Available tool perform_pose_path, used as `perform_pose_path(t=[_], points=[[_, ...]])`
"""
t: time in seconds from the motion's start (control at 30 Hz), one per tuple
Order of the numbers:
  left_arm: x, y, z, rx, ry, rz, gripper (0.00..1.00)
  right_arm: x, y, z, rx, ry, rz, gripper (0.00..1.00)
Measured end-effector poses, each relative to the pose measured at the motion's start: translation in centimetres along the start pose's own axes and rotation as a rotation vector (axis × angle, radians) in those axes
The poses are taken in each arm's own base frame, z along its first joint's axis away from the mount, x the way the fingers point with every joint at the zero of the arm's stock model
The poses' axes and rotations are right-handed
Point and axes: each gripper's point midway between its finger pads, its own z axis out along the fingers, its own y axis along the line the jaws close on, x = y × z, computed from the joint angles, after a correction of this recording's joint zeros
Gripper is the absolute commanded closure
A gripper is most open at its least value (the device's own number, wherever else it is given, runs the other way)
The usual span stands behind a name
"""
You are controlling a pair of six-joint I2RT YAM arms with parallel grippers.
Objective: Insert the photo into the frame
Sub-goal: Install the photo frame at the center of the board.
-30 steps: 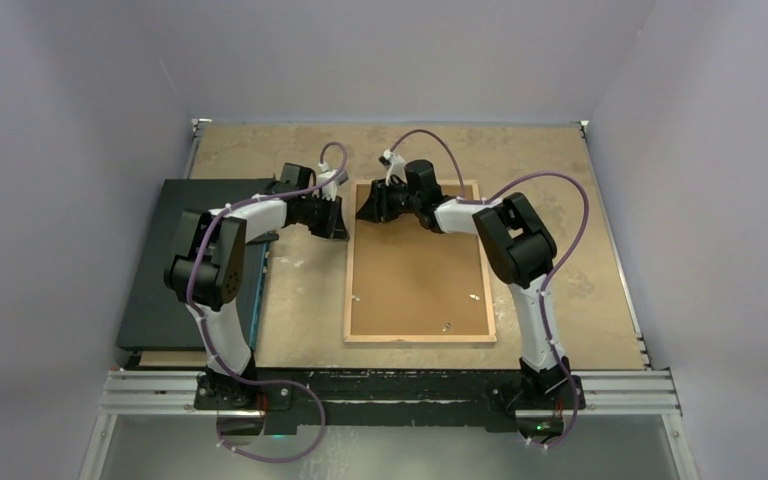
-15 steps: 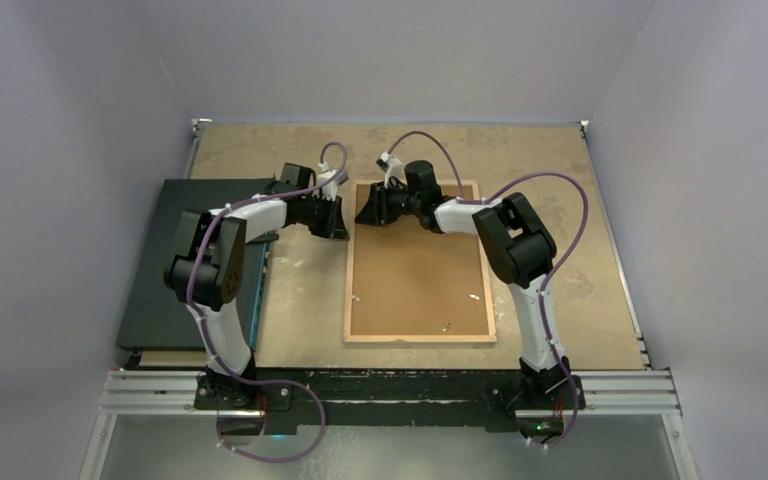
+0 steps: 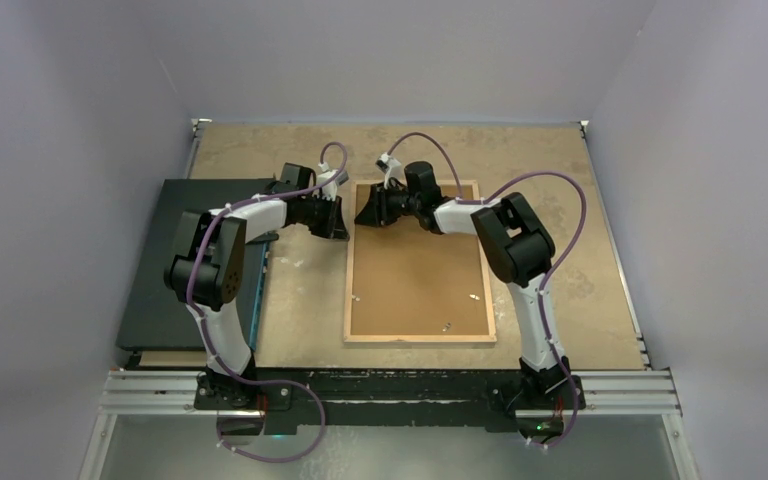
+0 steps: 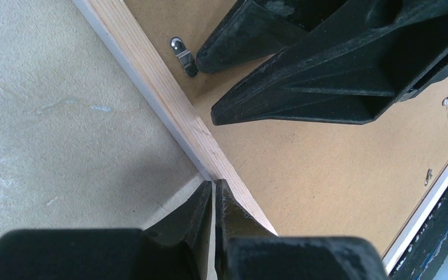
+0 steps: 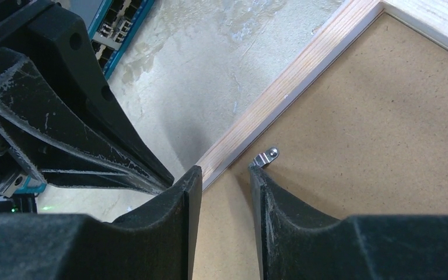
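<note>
Almost nothing moved: right gripper (image 5: 224,172) edged toward 9 o'clock at the clip (image 5: 266,156) on the frame (image 3: 350,290), jaws parted. Left gripper (image 4: 214,192) jaws clenched, empty, at its edge. Clip not yet turned.

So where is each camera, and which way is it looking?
Top: above and behind, looking down at the light wood picture frame; both arms show.
Left wrist: on its arm, faces the frame's left rail; left gripper below, right gripper above.
Right wrist: on its arm, faces a small silver metal clip; its fingers at bottom.
Both wrist views share that clip.
</note>
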Motion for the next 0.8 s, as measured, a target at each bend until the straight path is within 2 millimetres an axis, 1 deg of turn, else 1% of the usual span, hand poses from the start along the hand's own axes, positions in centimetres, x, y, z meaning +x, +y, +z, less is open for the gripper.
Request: perform_pose_path(t=[0.43,0.8], points=[[0.0,0.0,0.0,0.0,0.0,0.0,0.98,-0.6,-0.4,0.6,0.007,-0.045,0.039,0.64],[0.0,0.0,0.0,0.0,0.0,0.001,0.98,-0.9,-0.3,1.1,0.017,-0.076,0.071,0.67]])
